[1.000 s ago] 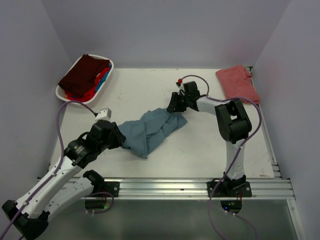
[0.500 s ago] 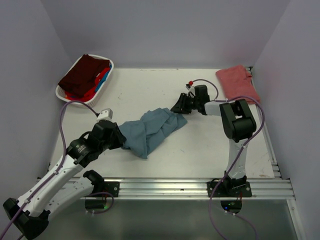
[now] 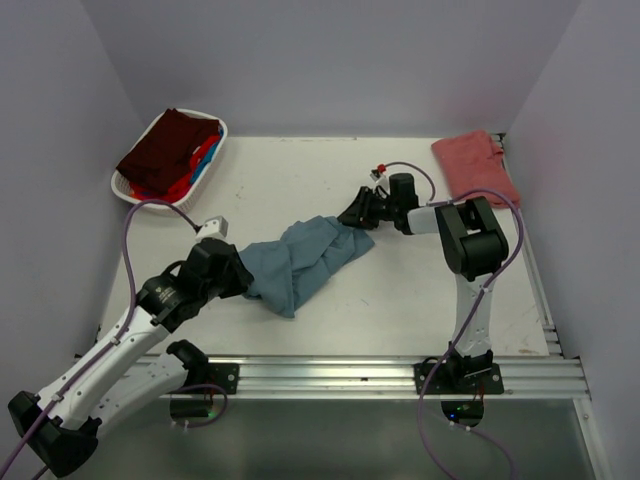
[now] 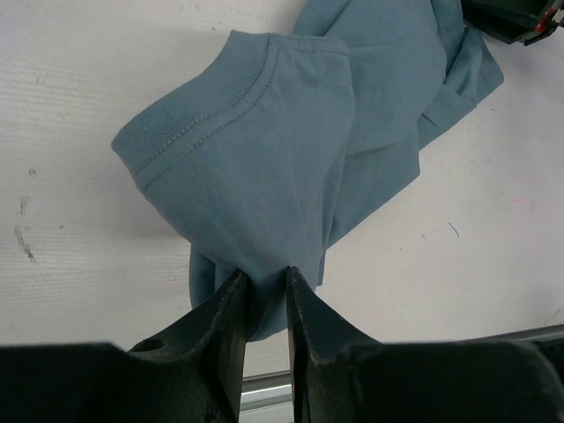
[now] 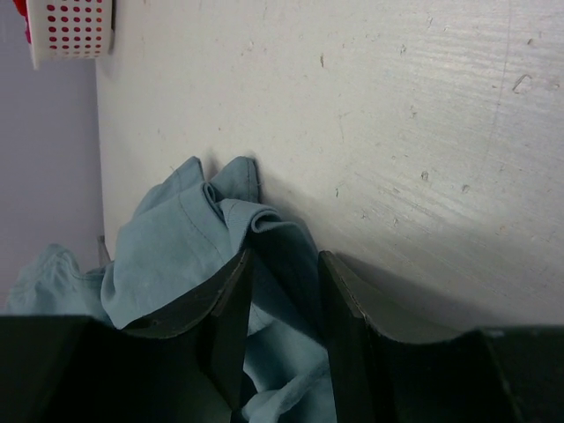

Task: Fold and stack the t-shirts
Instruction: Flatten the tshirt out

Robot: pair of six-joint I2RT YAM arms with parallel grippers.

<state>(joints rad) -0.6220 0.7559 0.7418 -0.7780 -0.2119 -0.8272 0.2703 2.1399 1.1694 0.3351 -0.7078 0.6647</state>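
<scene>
Spanning left tool (image 4: 264,275), right tool (image 5: 285,257): t-shirt (image 3: 300,262)

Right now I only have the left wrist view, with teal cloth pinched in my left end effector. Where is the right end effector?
Observer: The right end effector is at the far end of the teal t-shirt, with a fold of cloth between its jaws. I cannot tell whether it clamps.
Operator: Any shirt already set aside?
Observer: A salmon-red t-shirt lies roughly folded at the far right corner of the table.
Operator: And the others?
Observer: A white basket at the far left corner holds the other shirts, dark maroon on top, with blue and red beneath.
</scene>
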